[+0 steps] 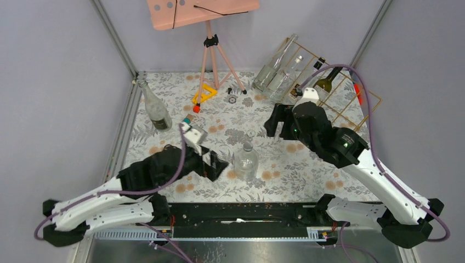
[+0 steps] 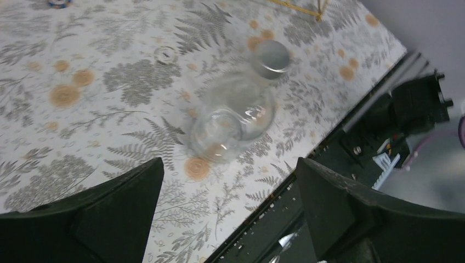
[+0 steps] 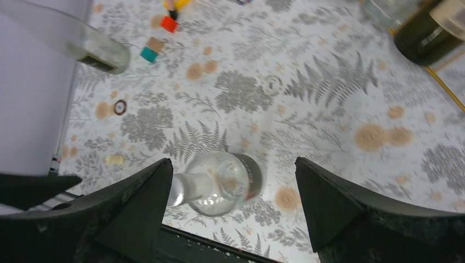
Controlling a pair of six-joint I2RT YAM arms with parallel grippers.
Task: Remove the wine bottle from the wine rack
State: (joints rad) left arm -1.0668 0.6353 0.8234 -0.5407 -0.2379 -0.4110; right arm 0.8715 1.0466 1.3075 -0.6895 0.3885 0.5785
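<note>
The gold wire wine rack (image 1: pixel 351 101) stands slanted at the back right. It holds a dark green wine bottle (image 1: pixel 327 81) and three clear bottles (image 1: pixel 277 74). The dark bottle's base shows in the right wrist view (image 3: pixel 425 33) beside a gold wire (image 3: pixel 444 87). My right gripper (image 1: pixel 281 127) is open and empty, just left of the rack's front. In its wrist view (image 3: pixel 233 175) a clear bottle (image 3: pixel 219 183) stands below it. My left gripper (image 1: pixel 216 164) is open and empty, left of that clear bottle (image 1: pixel 245 160). The bottle also shows ahead of the fingers in the left wrist view (image 2: pixel 236 112).
Another bottle (image 1: pixel 155 109) stands at the left edge of the floral table. A pink tripod stand (image 1: pixel 211 49) is at the back centre, with a yellow triangular piece (image 1: pixel 204 94) and small blocks (image 1: pixel 189 118) near its feet. The black base rail (image 1: pixel 247 219) runs along the near edge.
</note>
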